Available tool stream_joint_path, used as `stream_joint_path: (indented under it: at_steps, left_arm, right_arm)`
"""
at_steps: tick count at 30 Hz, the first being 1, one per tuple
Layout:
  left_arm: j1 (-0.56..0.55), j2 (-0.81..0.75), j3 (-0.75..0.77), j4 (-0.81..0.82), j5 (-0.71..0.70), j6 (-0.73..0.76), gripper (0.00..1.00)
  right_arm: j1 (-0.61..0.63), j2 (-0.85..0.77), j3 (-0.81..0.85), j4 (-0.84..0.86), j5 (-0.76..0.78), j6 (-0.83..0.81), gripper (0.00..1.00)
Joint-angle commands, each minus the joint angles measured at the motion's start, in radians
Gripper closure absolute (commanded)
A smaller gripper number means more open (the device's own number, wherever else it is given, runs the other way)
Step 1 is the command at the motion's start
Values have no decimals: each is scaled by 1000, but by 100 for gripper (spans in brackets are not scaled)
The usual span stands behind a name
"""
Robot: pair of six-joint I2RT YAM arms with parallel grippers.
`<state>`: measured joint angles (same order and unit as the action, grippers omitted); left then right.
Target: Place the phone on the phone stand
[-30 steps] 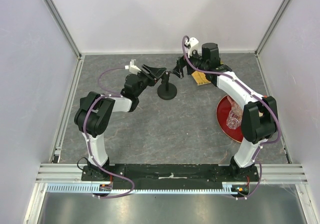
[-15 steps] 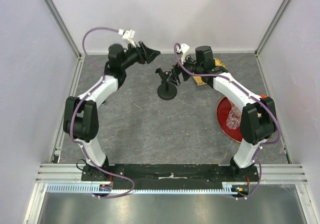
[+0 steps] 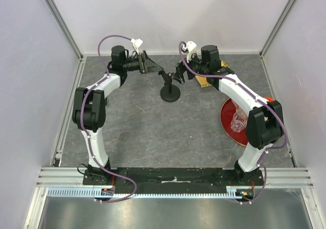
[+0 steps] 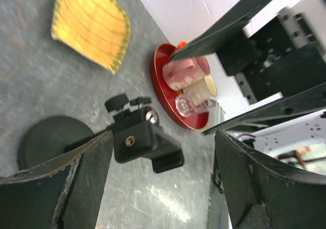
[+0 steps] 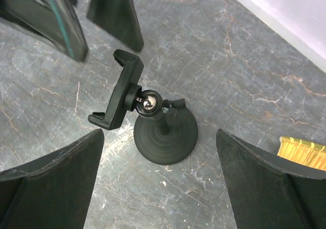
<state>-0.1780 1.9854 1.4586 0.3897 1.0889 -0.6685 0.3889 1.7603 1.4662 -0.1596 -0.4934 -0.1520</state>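
I am hovering my released, empty left pincer (image 3: 151, 67) and right pincer (image 3: 178, 72) flanking the phone stand (image 3: 170, 92) near the far edge's middle, likely to steady its cradle (image 3: 165, 75), seeing the phone nowhere.

A robot lab cell. Walled by plain white panels (image 3: 168, 15) at nine, twelve and three o'clock, framed with aluminium rails (image 3: 56, 177) at six.

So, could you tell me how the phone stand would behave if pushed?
The phone stand probably resists low pushes: its disc base is broad and flat. A nudge at the clip cradle, high on a thin post, might tip it. The cradle rides a ball joint, so it may swivel.
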Motion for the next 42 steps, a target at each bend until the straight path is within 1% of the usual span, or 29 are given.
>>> stream_joint_path:
  at_steps: [1,3,6,13,21,24,25,27,28,29,30,32,33,34,36,39,40,41,42]
  left_arm:
    - [2,61,31,64,135,-135,14]
    - [2,62,31,52,121,-122,14]
    - [2,70,36,32,100,-105,17]
    - [-9,119,46,80,109,-174,31]
    - [-25,167,62,136,105,-233,38]
    - [-29,177,56,192,94,-272,47]
    - [-28,190,52,202,89,-281,52]
    - [-28,205,52,247,85,-319,59]
    - [-28,222,45,280,77,-344,66]
    - [-26,230,40,313,75,-400,69]
    - [-26,240,37,396,74,-434,73]
    - [-26,260,26,461,66,-520,85]
    - [-26,262,20,494,60,-539,90]
    - [-26,262,0,539,37,-554,97]
    - [-23,225,-30,564,-1,-559,98]
    - [-20,124,-110,542,-102,-487,98]
    - [-20,92,-177,529,-191,-467,98]
    - [-21,61,-217,531,-245,-433,98]
    - [-21,-6,-257,529,-298,-421,98]
  right_arm:
    - [-1,-68,-10,87,13,11,2]
    - [-1,-67,-10,92,15,14,2]
    - [-1,-47,2,89,16,20,2]
    - [1,-21,26,66,26,25,2]
    - [1,-13,31,66,36,29,2]
    - [2,-18,29,66,39,29,2]
    - [2,-18,29,65,39,28,2]
    - [5,-19,28,65,41,28,2]
    - [4,-19,28,63,44,25,2]
    - [4,-18,28,61,52,23,2]
    - [4,-19,28,63,56,23,2]
    - [4,-16,28,61,65,22,2]
    - [5,-13,28,63,64,22,2]
    - [5,-12,29,63,64,23,2]
    - [7,-9,36,66,61,31,2]
    - [22,13,52,71,73,48,2]
    - [27,21,62,74,79,55,2]
    - [39,28,80,77,90,81,2]
    - [45,47,91,86,117,106,2]
